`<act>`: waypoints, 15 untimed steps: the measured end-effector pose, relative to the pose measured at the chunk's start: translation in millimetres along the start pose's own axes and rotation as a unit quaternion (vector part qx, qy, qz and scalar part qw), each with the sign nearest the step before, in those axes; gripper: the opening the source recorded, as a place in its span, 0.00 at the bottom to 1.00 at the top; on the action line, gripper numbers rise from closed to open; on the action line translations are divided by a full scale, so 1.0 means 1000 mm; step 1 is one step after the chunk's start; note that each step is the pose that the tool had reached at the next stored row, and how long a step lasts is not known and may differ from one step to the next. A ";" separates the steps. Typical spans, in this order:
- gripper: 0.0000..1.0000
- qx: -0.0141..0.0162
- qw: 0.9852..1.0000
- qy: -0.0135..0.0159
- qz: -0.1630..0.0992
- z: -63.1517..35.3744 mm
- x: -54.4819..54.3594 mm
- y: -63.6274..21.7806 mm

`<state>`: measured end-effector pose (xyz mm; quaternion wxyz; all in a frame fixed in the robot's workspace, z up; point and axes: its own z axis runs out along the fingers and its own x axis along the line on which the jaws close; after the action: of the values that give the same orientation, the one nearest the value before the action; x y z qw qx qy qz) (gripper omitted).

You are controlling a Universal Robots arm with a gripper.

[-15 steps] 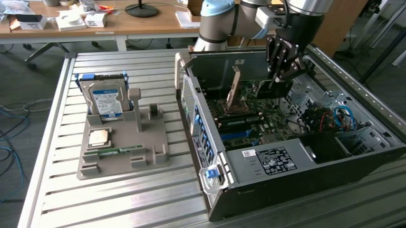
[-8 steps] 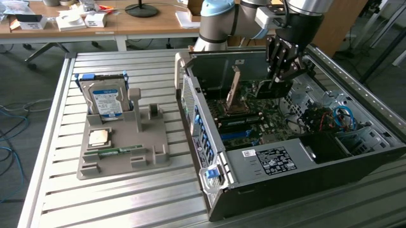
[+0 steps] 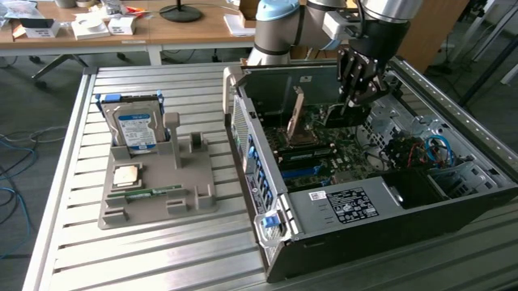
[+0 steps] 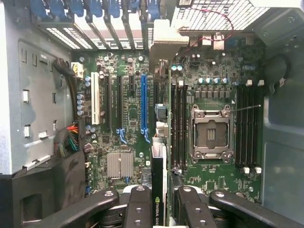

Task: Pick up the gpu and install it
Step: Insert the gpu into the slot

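Note:
The gpu (image 4: 159,164) appears edge-on in the wrist view as a thin dark card with a green-lettered label, its pale metal bracket (image 4: 164,45) towards the case's slotted rear wall. My gripper (image 4: 161,197) is shut on it, one black finger (image 4: 139,202) on each side. The card hangs over the green motherboard (image 4: 118,118), in line with the gap between the long blue slot (image 4: 143,107) and the black memory slots (image 4: 179,123). In the exterior view the gripper (image 3: 358,97) reaches down into the open computer case (image 3: 267,200), with the dark gpu (image 3: 344,116) below its fingers.
On the exterior view's left, a grey fixture tray (image 3: 190,200) holds a silver hard drive (image 3: 136,127), a small square chip (image 3: 125,176) and a slim memory stick (image 3: 145,193). The empty CPU socket (image 4: 210,133), cable bundles (image 4: 70,140) and the case walls surround the card.

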<state>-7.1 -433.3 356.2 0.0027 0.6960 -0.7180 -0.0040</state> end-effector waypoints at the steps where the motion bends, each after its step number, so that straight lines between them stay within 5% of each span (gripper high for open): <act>1: 0.26 0.000 1.000 0.000 0.000 0.0011 0.000 0.0001; 15: 0.26 0.001 1.000 0.000 0.000 0.0059 0.004 0.0003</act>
<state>-7.5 -437.1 350.3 0.0022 0.6959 -0.7181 -0.0034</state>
